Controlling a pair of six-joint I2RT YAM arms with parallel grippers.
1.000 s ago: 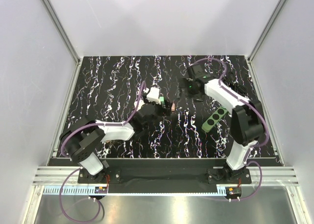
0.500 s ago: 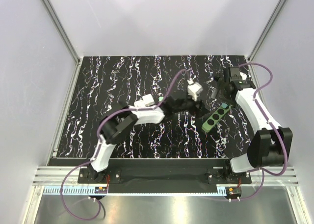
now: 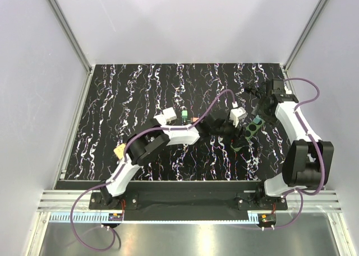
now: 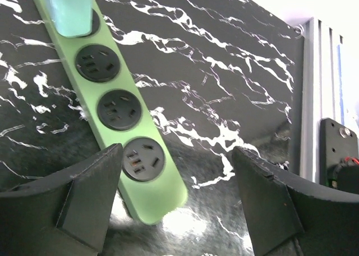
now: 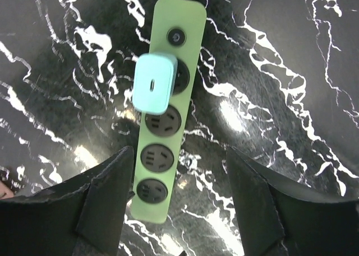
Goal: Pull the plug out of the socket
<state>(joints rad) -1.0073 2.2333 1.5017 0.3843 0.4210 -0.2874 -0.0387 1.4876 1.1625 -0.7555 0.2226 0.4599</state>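
The socket (image 5: 185, 26) is lying diagonally on the desk's (image 3: 140, 99) right side, the plug (image 5: 154, 83) sitting near its far end. The left pincer (image 4: 176, 194) is hovering over the empty near end, spread wide. The right pincer (image 5: 179, 205), also wide and empty, is hovering nearer the plug.

We see a black table (image 3: 123, 99) veined with white; flat on its right part lies the socket (image 3: 253, 128), a long green strip set at a slant; near the middle lie a small white block (image 3: 164, 117) and a small green piece (image 3: 183, 117); what these two are we cannot tell.
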